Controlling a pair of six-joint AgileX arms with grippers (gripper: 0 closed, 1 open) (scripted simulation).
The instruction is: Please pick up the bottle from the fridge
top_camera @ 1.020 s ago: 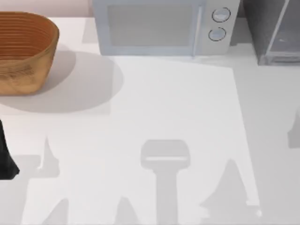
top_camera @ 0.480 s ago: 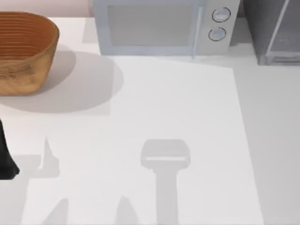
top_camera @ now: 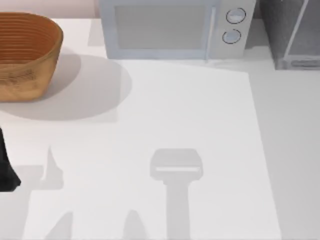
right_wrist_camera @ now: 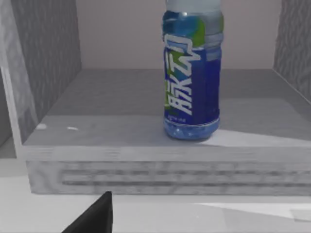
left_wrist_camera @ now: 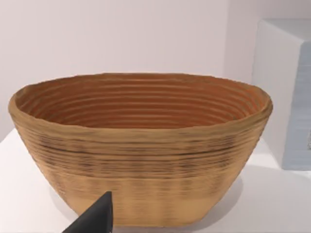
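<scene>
- Now the bottle (right_wrist_camera: 192,73) stands upright inside the fridge (top_camera: 292,35), on its grey floor, a little back from the front edge. Its blue body and white lettering are clear in the right wrist view; the cap is cut off by the frame.
- On the table, the fridge sits at about 1 o'clock in the top view, at the far right corner, just beside the white microwave (top_camera: 172,30).
- From the right gripper (right_wrist_camera: 95,216) the bottle lies straight ahead and slightly higher, with its long axis vertical. One dark fingertip shows low in the right wrist view, so I cannot tell if the fingers are spread or pressed together.
- I judge the right arm is much nearer to the bottle and should do the reach, going forward over the front lip of the fridge to take the bottle from the side.
- The left gripper (left_wrist_camera: 95,218) is parked at about 9 o'clock of the table, facing the woven basket (left_wrist_camera: 141,145). Here also one fingertip shows, so I cannot tell its state.
- A possible risk is to touch the fridge lip or push the bottle deeper.
</scene>
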